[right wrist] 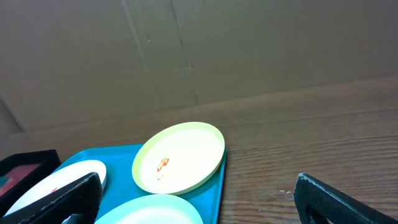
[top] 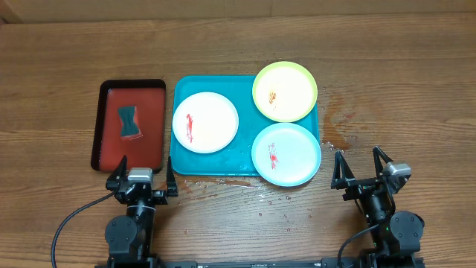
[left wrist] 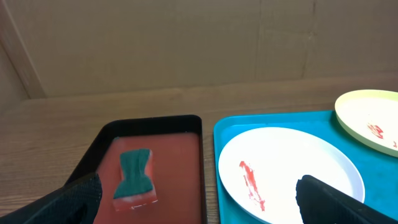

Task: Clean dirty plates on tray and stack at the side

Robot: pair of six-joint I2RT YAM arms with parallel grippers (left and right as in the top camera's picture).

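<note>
Three smeared plates lie on the turquoise tray (top: 244, 161). The white plate (top: 205, 122) is at its left, the yellow-green plate (top: 285, 91) at the back right and the light blue plate (top: 286, 154) at the front right. My left gripper (top: 146, 162) stands open near the table's front edge, just short of the tray's left corner, with nothing between its fingers. The left wrist view shows the white plate (left wrist: 292, 168) ahead, with a red streak. My right gripper (top: 358, 152) is open and empty, to the right of the light blue plate (right wrist: 152, 210).
A dark red, black-rimmed tray (top: 152, 112) to the left of the turquoise one holds a teal sponge (top: 130, 121). Water drops (top: 275, 197) speckle the wood in front of the turquoise tray, and a damp patch (top: 338, 123) lies to its right.
</note>
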